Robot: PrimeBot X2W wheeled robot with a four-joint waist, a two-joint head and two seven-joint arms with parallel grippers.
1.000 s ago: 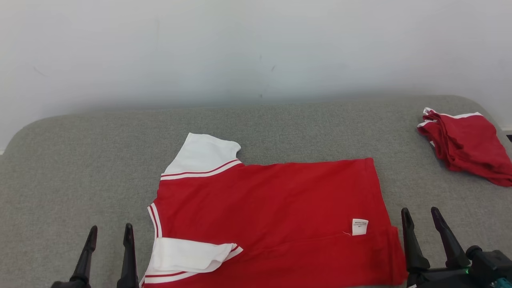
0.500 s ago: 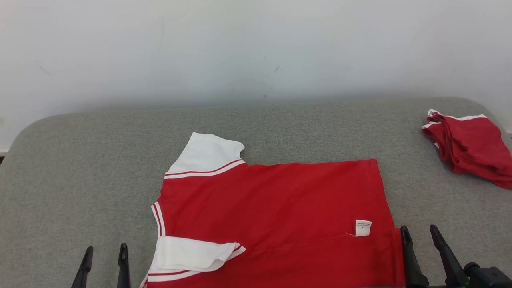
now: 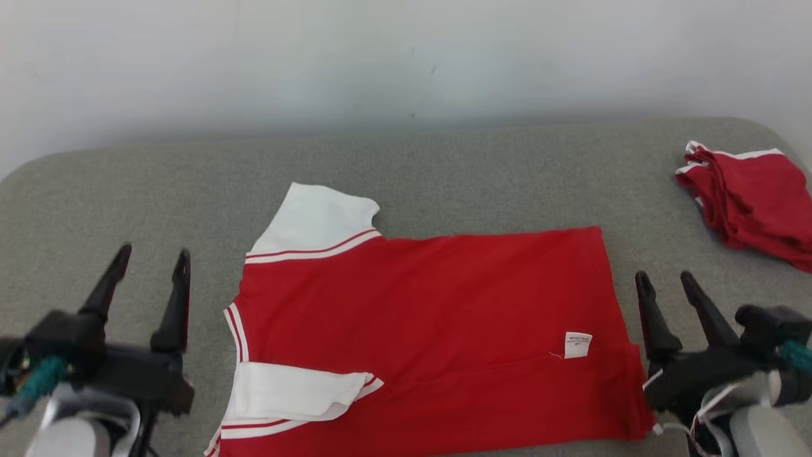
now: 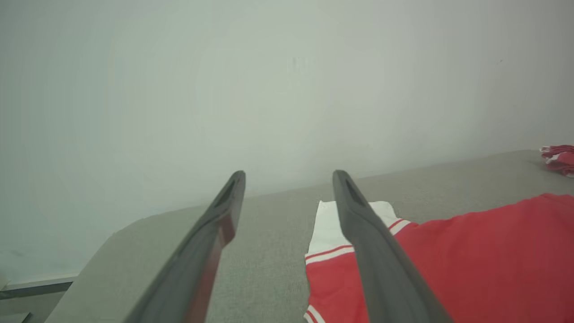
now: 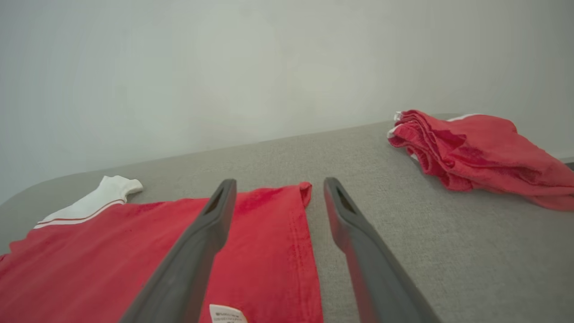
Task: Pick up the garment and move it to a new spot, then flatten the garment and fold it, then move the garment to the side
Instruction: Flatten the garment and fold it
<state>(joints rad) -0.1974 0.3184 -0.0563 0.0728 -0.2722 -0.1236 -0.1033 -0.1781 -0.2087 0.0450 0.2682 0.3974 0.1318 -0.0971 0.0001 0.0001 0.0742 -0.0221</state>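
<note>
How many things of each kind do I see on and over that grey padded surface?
Red short-sleeved shirt with white sleeves, laid out: 1
Folded pile of red cloth with white trim: 1
Two-fingered dark grippers, both open: 2 (left gripper, right gripper)
Total: 4

So the left gripper (image 4: 289, 177) has both dark fingers coming up from the bottom edge, spread wide with nothing between them, just grey fabric surface (image 4: 264, 251), part of the red shirt and the pale wall (image 4: 224, 89) behind. The red shirt (image 4: 471, 255) is lying flat on that surface off to the right side. Its white sleeve (image 4: 329, 224), which has red and white stripes where it joins the body, pokes out toward the wall, and the right-hand finger partly covers it. Way over at the right edge there's a small bundle of red cloth (image 4: 558, 158), well apart from the shirt.
</note>
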